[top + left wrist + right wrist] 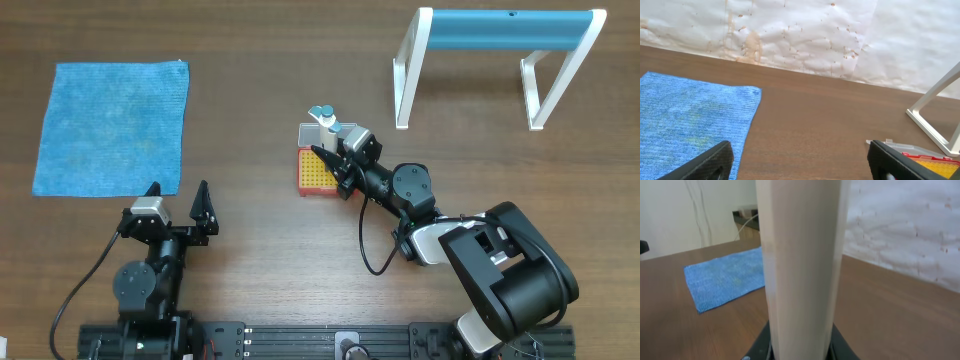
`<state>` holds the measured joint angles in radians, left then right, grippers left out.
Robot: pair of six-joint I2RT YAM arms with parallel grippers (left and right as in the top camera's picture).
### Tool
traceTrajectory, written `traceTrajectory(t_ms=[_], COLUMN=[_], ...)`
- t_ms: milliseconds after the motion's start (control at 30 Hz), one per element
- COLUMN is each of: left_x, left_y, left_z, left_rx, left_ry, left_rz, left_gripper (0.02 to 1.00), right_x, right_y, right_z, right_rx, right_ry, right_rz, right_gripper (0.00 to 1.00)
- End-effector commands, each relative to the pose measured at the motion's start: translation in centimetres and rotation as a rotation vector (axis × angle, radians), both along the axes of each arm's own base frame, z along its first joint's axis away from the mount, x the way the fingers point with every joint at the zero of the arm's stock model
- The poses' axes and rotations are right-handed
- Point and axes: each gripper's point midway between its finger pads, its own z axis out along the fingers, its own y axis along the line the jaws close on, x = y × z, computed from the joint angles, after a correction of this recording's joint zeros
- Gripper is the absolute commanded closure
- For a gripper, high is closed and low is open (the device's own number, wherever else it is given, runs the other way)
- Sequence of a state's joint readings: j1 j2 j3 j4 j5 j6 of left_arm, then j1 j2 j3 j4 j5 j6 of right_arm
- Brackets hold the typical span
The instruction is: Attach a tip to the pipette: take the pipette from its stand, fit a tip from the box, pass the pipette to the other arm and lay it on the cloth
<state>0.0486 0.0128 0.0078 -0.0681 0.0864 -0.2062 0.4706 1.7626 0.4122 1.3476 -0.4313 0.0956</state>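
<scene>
Your right gripper (331,168) is clenched on the pipette (323,118), near the middle of the table (280,270). In the right wrist view its jaws press against both sides of the pale pipette body (802,265), which rises straight up from the right gripper (800,349).

From above, you see the pipette's blue and white head at the far end of the tip box (314,173), the small red and orange box just left of the right arm. Whether the pipette's lower end touches the box cannot be told.

The stand (500,30), white legs under a blue bar, sits at the far right, well apart from the pipette. The blue cloth (110,128) lies flat at the far left. It also shows beyond the pipette in the right wrist view (725,282).

Your left gripper (180,198) is at the near left, just on the near side of the cloth, with its jaws released and spread wide, grasping nothing. In the left wrist view, the left gripper (800,155) has bare table between its fingers. The cloth (690,127) lies on one side, and the tip box (927,162) and a stand leg (935,112) on the other.
</scene>
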Motion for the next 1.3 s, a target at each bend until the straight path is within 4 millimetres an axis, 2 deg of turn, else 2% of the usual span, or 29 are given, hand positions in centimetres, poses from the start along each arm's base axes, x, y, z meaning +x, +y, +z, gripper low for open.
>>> traceTrajectory(t_ms=[33, 233, 400, 433, 533, 733, 833, 900, 1000, 1300], left_x=[0.0, 0.0, 0.0, 0.0, 0.0, 0.0, 0.0, 0.0, 0.0, 0.0], left_y=[0.0, 0.0, 0.0, 0.0, 0.0, 0.0, 0.0, 0.0, 0.0, 0.0], left_z=[-0.2, -0.2, -0.2, -0.2, -0.2, -0.2, -0.2, -0.2, -0.2, -0.2], left_rx=[0.006, 0.006, 0.006, 0.006, 0.006, 0.006, 0.006, 0.006, 0.006, 0.006], left_ry=[0.003, 0.003, 0.003, 0.003, 0.003, 0.003, 0.003, 0.003, 0.003, 0.003], left_rz=[0.000, 0.000, 0.000, 0.000, 0.000, 0.000, 0.000, 0.000, 0.000, 0.000], left_gripper=[0.150, 0.152, 0.152, 0.150, 0.152, 0.150, 0.152, 0.152, 0.152, 0.152], right_x=[0.1, 0.1, -0.6, -0.7, -2.2, -5.2, -6.2, -6.3, -6.6, -5.9], right_y=[-0.2, -0.2, -0.5, -0.5, -0.3, -1.5, -1.9, -2.0, -1.9, -1.7], right_z=[0.2, 3.6, 9.1, 9.5, 11.2, 16.5, 16.3, 14.6, 13.4, 11.8], right_rx=[0.000, 0.041, 0.079, 0.076, 0.045, 0.005, -0.017, -0.017, -0.037, -0.004], right_ry=[-0.051, -0.134, -0.210, -0.203, -0.151, -0.065, -0.015, 0.098, 0.150, 0.269], right_rz=[-0.006, -0.001, -0.001, -0.001, 0.056, 0.078, 0.079, 0.079, 0.092, 0.075], right_gripper=[0.921, 0.919, 0.923, 0.921, 0.921, 0.923, 0.921, 0.921, 0.921, 0.921])
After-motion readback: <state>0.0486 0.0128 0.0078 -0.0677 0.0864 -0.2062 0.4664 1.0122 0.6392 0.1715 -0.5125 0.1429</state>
